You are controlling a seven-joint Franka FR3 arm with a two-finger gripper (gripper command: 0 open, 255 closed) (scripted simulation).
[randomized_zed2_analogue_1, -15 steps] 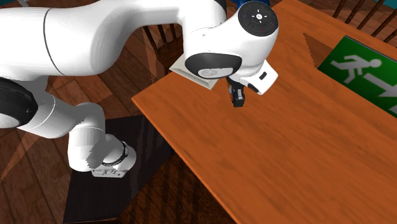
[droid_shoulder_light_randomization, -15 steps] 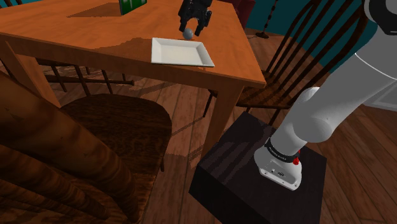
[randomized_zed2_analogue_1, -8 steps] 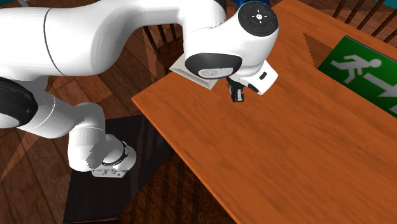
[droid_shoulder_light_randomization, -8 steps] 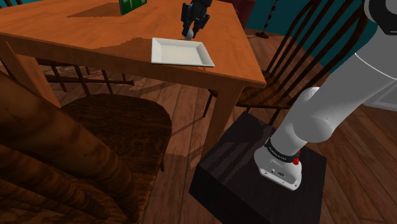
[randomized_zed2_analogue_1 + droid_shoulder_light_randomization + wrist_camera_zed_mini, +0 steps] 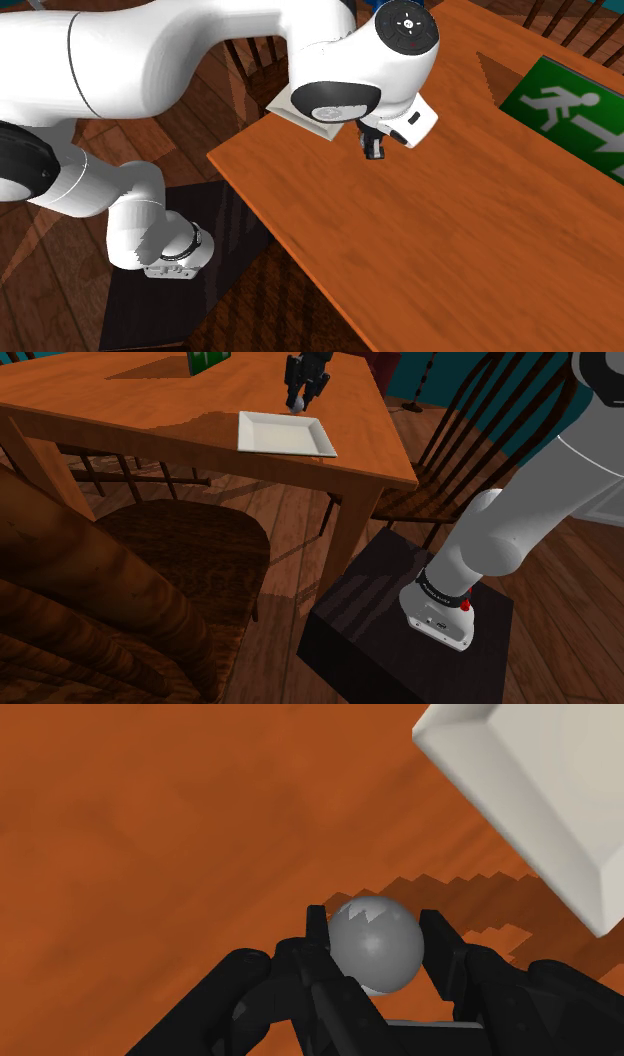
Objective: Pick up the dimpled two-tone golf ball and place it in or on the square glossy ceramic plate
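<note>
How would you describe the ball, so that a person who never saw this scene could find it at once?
On the orange-brown wooden table, find the white square plate near one corner. Just beside the plate, the black hand clasps a small grey ball between its fingers. It is the one round thing there; the plate is flat and square.

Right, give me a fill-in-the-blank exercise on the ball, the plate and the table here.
1. The ball clasped between the black jaws is ___ in colour.
2. The white plate near it is ___ in shape.
3. The plate lies on a ___ table.
4. The sign on the table shows a white running figure on a ___ ground.
Missing words: grey; square; wooden; green.
</note>
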